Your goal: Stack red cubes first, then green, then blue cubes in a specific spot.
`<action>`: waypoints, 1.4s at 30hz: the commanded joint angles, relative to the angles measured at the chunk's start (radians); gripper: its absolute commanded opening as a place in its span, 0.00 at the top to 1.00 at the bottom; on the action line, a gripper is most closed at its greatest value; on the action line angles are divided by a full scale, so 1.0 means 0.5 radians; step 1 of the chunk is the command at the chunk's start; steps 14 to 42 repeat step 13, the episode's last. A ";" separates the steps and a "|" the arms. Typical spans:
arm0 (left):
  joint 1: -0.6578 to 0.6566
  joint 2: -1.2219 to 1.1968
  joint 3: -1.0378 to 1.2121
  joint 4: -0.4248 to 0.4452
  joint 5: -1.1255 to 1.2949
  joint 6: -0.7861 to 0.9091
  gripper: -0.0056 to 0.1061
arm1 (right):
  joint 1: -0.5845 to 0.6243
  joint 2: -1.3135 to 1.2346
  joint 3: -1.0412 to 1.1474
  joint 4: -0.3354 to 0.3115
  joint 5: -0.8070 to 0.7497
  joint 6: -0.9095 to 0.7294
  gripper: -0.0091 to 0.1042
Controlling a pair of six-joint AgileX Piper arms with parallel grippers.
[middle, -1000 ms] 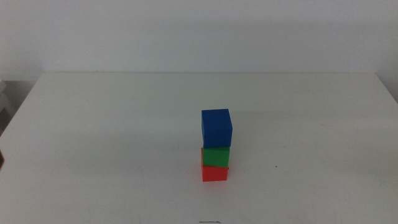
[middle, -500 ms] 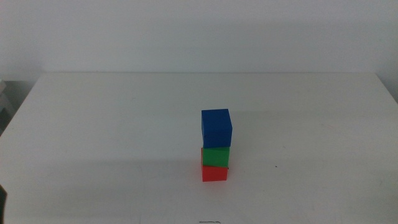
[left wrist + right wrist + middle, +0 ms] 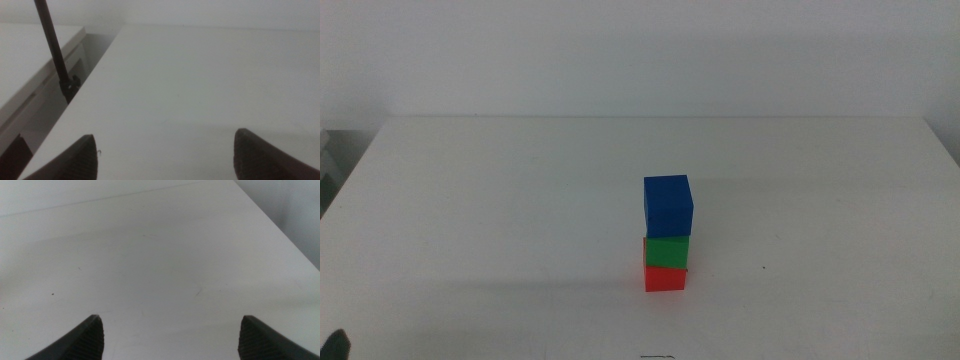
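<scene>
Three cubes stand in one upright stack near the middle of the white table [image 3: 500,200]. The red cube [image 3: 665,278] is at the bottom, the green cube [image 3: 668,250] sits on it, and the blue cube [image 3: 668,205] is on top, slightly turned. The specific spot is the unmarked patch of tabletop under the stack. Neither gripper is near the stack. My left gripper [image 3: 165,135] is open over bare table by its left edge, and only a dark tip of it [image 3: 338,345] shows in the middle view's bottom left corner. My right gripper [image 3: 171,316] is open over bare table and out of the middle view.
A dark rod [image 3: 55,50] on a stand rises beside the table's left edge in the left wrist view. The table's right edge [image 3: 280,230] runs close to the right gripper. A plain white wall stands behind the table.
The dark bit of the left arm at the picture's left edge has slid down to the bottom left corner. The stack has not moved.
</scene>
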 commanded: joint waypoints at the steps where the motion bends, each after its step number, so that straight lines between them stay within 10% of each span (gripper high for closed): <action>1: -0.001 -0.027 -0.014 0.002 -0.167 -0.024 0.11 | -0.016 -0.029 -0.009 -0.017 -0.126 -0.023 0.27; 42: -0.001 -0.055 0.037 0.002 -0.110 -0.024 0.11 | -0.014 -0.029 -0.009 -0.027 -0.125 -0.023 0.27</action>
